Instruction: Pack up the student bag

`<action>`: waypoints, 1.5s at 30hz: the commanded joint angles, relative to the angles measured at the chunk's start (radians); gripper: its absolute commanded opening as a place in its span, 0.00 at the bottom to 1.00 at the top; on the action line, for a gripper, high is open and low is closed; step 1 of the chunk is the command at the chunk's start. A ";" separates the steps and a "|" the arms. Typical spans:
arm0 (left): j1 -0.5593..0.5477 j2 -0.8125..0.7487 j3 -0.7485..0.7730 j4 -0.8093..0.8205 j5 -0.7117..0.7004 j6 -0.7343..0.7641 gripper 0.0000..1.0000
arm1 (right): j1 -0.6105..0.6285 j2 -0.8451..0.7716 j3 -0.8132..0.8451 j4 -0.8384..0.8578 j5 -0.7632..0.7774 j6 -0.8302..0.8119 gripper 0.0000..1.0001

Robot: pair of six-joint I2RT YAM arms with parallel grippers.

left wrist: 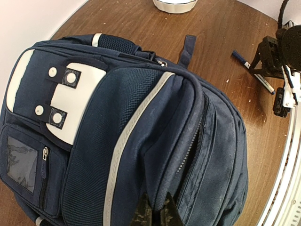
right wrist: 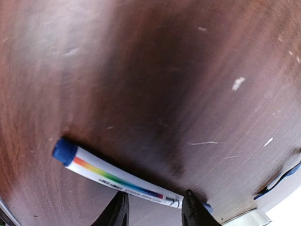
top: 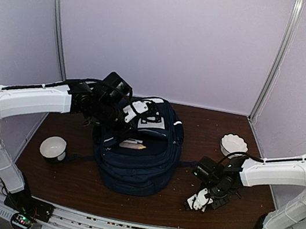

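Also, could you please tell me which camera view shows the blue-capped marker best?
The right wrist view: the marker lies close up, rainbow stripe and blue cap clear. The left wrist view shows it small and distant; the top view does not show it clearly.

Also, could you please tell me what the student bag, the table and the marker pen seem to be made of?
Student bag: woven navy fabric, matte, with mesh panels and stitched seams; its white patches look smoother, perhaps vinyl. Table: dark brown wood or wood-look laminate, showing grain streaks and a slight sheen. Marker pen: probably smooth plastic, a glossy white barrel with a blue cap.
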 commanded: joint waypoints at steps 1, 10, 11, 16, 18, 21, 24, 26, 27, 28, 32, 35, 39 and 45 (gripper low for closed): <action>-0.007 -0.005 0.044 0.067 0.036 -0.004 0.00 | -0.019 0.057 0.042 0.022 -0.048 0.018 0.31; -0.007 -0.001 0.044 0.065 0.036 -0.004 0.00 | -0.019 0.199 0.154 -0.066 -0.203 0.134 0.12; -0.007 -0.001 0.044 0.066 0.036 -0.004 0.00 | -0.019 0.209 0.165 -0.073 -0.228 0.153 0.11; -0.007 -0.003 0.046 0.064 0.037 -0.004 0.00 | 0.003 0.262 0.228 -0.059 -0.290 0.293 0.10; -0.007 -0.001 0.046 0.064 0.041 -0.004 0.00 | 0.022 0.281 0.245 -0.041 -0.284 0.354 0.09; -0.007 -0.002 0.046 0.064 0.043 -0.004 0.00 | 0.043 0.294 0.257 -0.020 -0.274 0.407 0.11; -0.007 -0.001 0.047 0.062 0.042 -0.004 0.00 | 0.046 0.285 0.245 -0.015 -0.256 0.417 0.17; -0.007 -0.003 0.047 0.062 0.043 -0.004 0.00 | 0.043 0.264 0.216 -0.006 -0.224 0.411 0.23; -0.007 -0.003 0.047 0.062 0.044 -0.004 0.00 | 0.041 0.251 0.201 0.000 -0.205 0.405 0.24; -0.007 -0.003 0.047 0.061 0.044 -0.004 0.00 | 0.040 0.240 0.186 0.001 -0.191 0.399 0.25; -0.007 -0.001 0.049 0.061 0.047 -0.004 0.00 | 0.023 0.210 0.147 0.004 -0.164 0.388 0.26; -0.007 0.004 0.050 0.060 0.054 -0.005 0.00 | 0.018 0.219 0.133 0.015 -0.163 0.390 0.26; -0.007 0.010 0.052 0.057 0.052 -0.005 0.00 | 0.019 0.239 0.122 0.002 -0.183 0.380 0.24; -0.007 0.008 0.052 0.056 0.046 -0.007 0.00 | 0.015 0.199 0.094 -0.054 -0.208 0.346 0.24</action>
